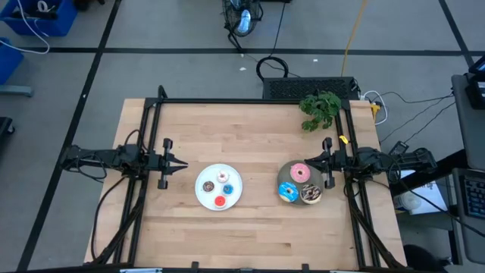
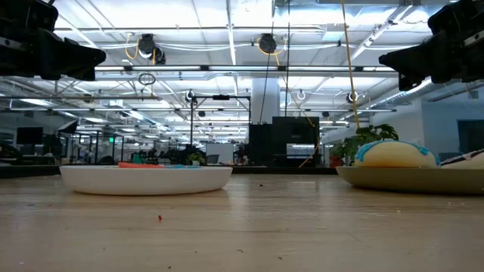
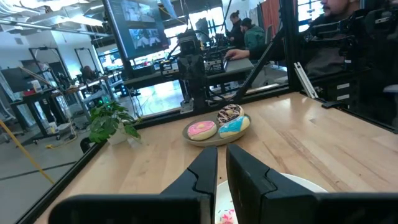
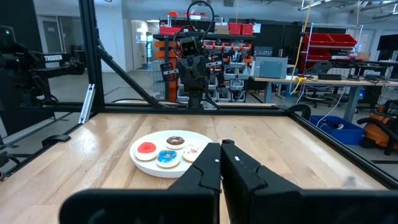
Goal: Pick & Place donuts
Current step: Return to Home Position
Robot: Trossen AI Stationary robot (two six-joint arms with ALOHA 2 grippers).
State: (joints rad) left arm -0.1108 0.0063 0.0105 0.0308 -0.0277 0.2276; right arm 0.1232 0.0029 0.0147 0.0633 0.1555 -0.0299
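Observation:
Four small donuts lie on a white plate (image 1: 219, 186): white-pink (image 1: 223, 177), blue (image 1: 227, 188), red (image 1: 220, 201) and brown (image 1: 207, 186). The right wrist view shows them too, red (image 4: 147, 149), brown (image 4: 175, 140), blue (image 4: 166, 157) and white-pink (image 4: 191, 151). A grey plate (image 1: 282, 179) carries three larger donuts: pink (image 1: 301, 173), blue (image 1: 288, 192) and chocolate sprinkled (image 1: 311, 194). My left gripper (image 1: 184, 163) hovers slightly open, left of the white plate. My right gripper (image 1: 308, 161) hovers shut at the grey plate's far right side. Both are raised above the table.
A small green plant (image 1: 320, 108) stands near the table's far right corner. A black frame (image 1: 242, 100) runs along the far and side edges. Bare wood lies between the two plates and along the near edge. People sit beyond the table (image 3: 249, 34).

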